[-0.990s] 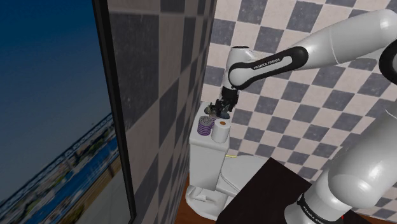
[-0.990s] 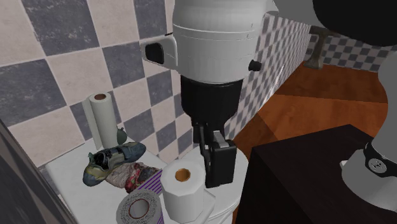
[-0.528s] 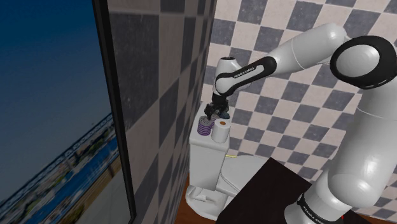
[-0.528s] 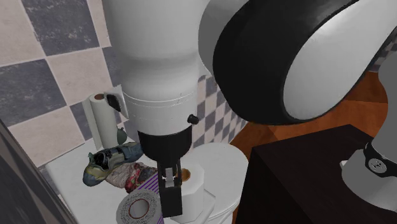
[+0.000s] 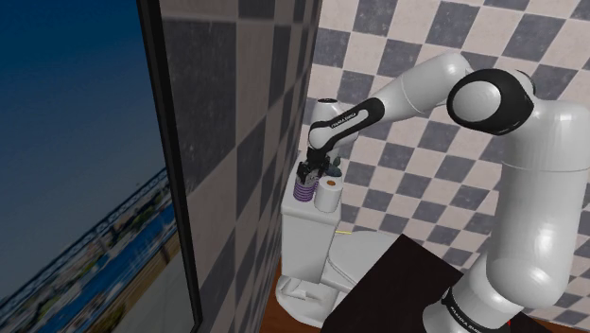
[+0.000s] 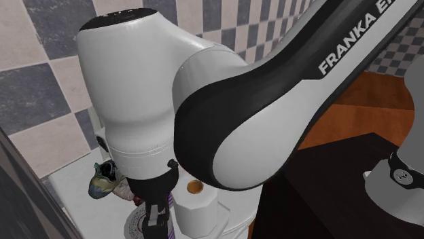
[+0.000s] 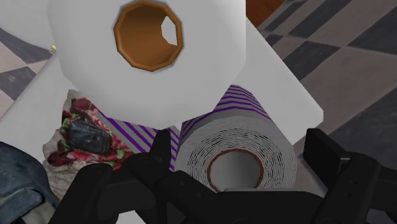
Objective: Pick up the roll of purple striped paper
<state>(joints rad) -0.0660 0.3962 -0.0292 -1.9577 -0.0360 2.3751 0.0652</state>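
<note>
The purple-striped roll (image 7: pixel 236 121) stands upright on the toilet tank (image 5: pixel 304 232), at the end nearer the shoulder view's left, just beside a white roll (image 7: pixel 83 63); the fingers (image 7: pixel 324 156) are spread apart, one on each side of the striped roll, with a gap showing between each and its side; the arm (image 5: pixel 416 90) reaches down to it from the shoulder view's right; a crumpled red cloth (image 7: pixel 67 149) and a dark shoe (image 6: pixel 100 185) lie near the rolls on the tank.
</note>
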